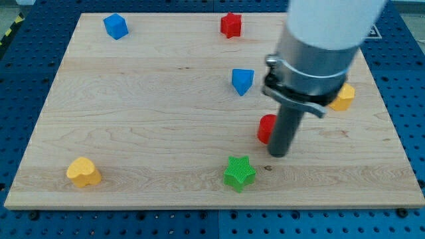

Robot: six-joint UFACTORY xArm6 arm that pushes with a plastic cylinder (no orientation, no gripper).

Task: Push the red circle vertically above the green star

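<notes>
Pale wood-grain desk (133,126) on blue perforated base. Smooth red circle (267,128) up and right of ribbed green star (239,172), partly behind my tip (279,154) on its right side. No gripper, only dark rod.

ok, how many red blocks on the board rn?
2. A red star at the view's top centre, and the red circle right of centre, partly hidden by the rod. The arm could be covering another.
</notes>
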